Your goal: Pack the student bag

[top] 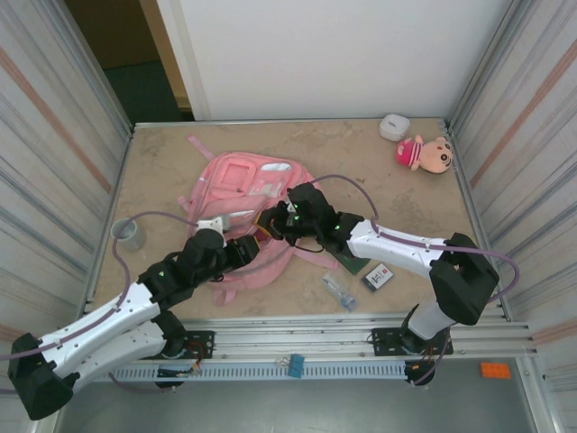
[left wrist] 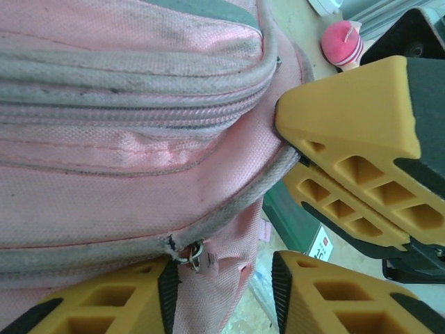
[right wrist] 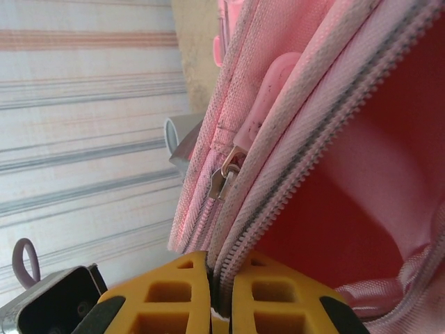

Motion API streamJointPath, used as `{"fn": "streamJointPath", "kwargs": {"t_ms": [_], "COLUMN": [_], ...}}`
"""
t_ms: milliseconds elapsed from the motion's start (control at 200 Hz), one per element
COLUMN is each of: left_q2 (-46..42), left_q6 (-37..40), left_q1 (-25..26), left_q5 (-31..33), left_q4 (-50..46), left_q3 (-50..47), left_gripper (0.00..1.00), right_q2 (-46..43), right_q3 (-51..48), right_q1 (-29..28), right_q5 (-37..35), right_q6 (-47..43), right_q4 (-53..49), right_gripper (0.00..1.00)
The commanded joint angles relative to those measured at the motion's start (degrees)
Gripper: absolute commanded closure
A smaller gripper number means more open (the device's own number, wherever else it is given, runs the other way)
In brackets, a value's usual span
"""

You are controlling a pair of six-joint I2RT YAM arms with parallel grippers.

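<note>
Pinching the zippered rim of the student bag (right wrist: 334, 174) with the right hand (right wrist: 221, 271), yellow fingers (right wrist: 174, 292) pressed tight together on the seam. Holding the left hand (left wrist: 224, 275) spread apart right beside it, not gripping, with pink fabric and a small zipper pull (left wrist: 191, 254) just off one fingertip. Looks like both hands meeting over the bag's middle, with the rest of it lying flat on the counter (top: 406, 189) and stretching out around them. Can spot a plush doll (top: 425, 153) well past the right hand.
</note>
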State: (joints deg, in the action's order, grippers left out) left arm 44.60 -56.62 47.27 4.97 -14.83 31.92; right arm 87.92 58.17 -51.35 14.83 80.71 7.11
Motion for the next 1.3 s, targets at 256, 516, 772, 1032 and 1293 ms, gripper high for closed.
{"fn": "streamJointPath", "kwargs": {"t_ms": [256,516,772,1032,1293], "left_q2": [1.78,-1.7,-2.15,-6.34,-5.45], "left_q6": [11.4,9.0,12.28,31.99,58.27], "left_q1": [-0.19,-0.18,0.06,1.43,0.04], "left_q5": [3.52,7.09,6.6,7.41,3.35], "left_q4": [-11.52,-17.32,-13.4,-10.07,-15.82], "left_q3": [5.09,0.13,-2.19,3.99,10.41], "left_gripper": [0.57,0.63,0.6,0.38,0.23], "right_q2": [-4.58,-5.67,-6.73,-5.66,-6.44], "right_q3": [7.31,9.48,9.59,11.56,12.98], "right_q1": [3.24,4.9,4.92,7.05,12.39], "right_q5": [0.78,1.28,1.22,10.37,25.24], "right_q6": [-3.27,-4.01,-4.0,-14.2,-30.23], "right_q4": [0.72,0.27,-0.23,-7.2,-17.35], "right_gripper": [1.0,1.0,1.0,1.0,1.0]}}
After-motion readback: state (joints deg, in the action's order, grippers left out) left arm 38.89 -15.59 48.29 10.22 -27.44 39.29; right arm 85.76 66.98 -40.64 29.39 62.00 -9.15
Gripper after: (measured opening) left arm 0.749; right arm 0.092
